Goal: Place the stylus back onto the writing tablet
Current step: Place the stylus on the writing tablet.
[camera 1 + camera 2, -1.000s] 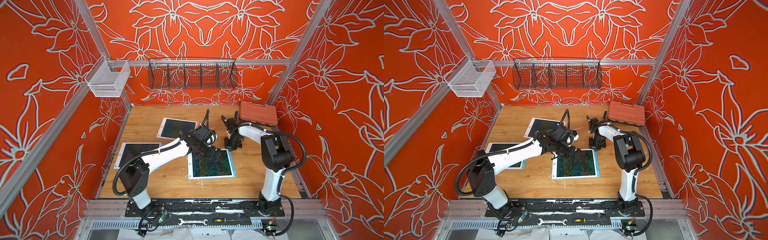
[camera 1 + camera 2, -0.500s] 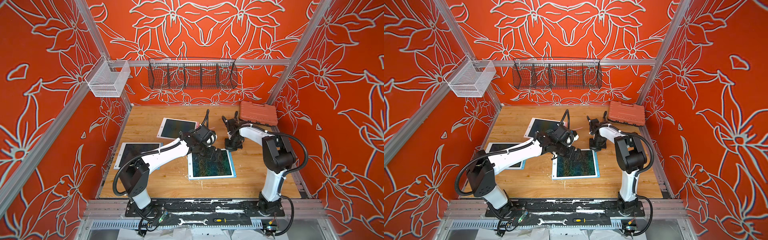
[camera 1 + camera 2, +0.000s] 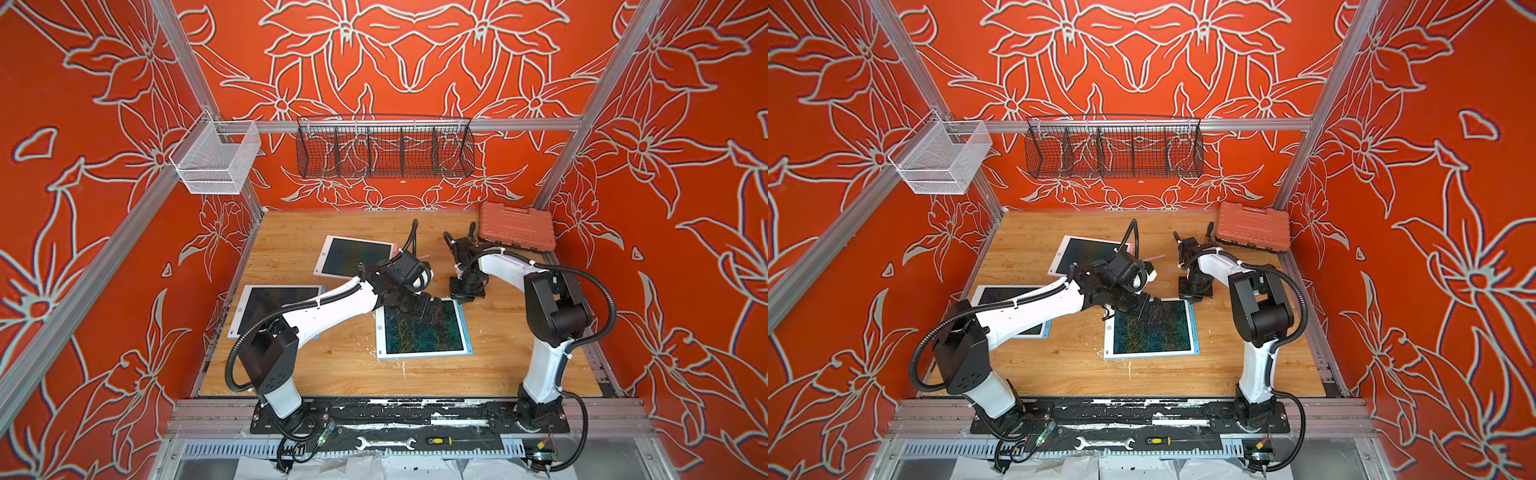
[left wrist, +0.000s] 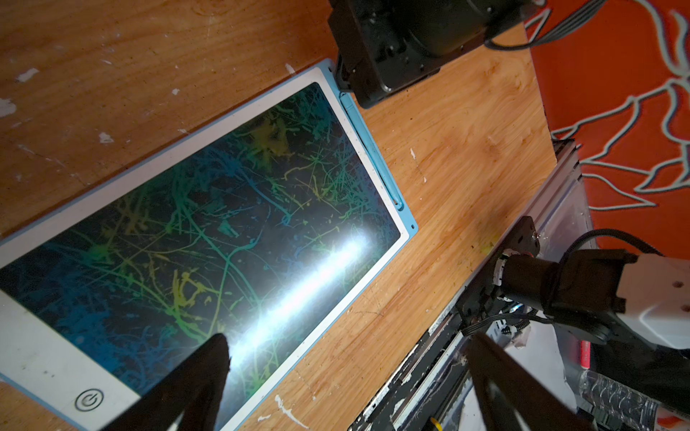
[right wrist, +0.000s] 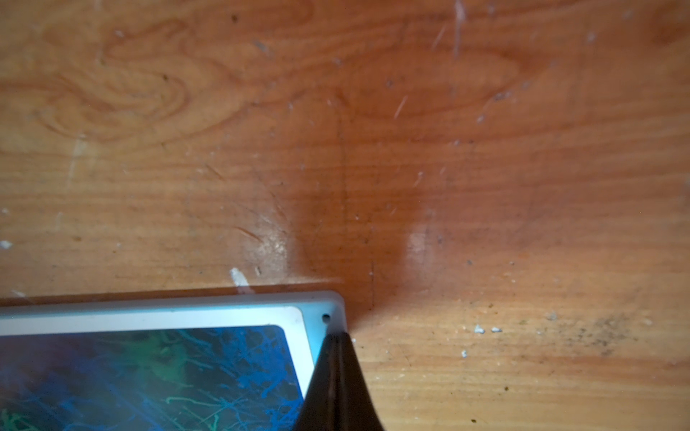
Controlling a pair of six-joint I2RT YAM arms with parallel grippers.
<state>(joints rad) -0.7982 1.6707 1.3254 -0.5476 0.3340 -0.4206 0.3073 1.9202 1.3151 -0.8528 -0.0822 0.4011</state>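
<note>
The blue-framed writing tablet lies mid-table, its dark screen covered in coloured scribbles. In the left wrist view a light blue stylus lies in the groove along the tablet's edge. My left gripper hovers open over the tablet's far part, with nothing between its fingers. My right gripper is shut, tips down at the far right corner of the tablet, at the stylus groove's end. The frames do not show whether it touches the stylus.
A pink-framed tablet lies further back, with a thin pink stylus beside it. Another tablet lies at the left under my left arm. An orange tool case sits at the back right. Wire baskets hang on the walls.
My left gripper has stayed still over the tablet's far edge. The right gripper stays shut at the same corner.
</note>
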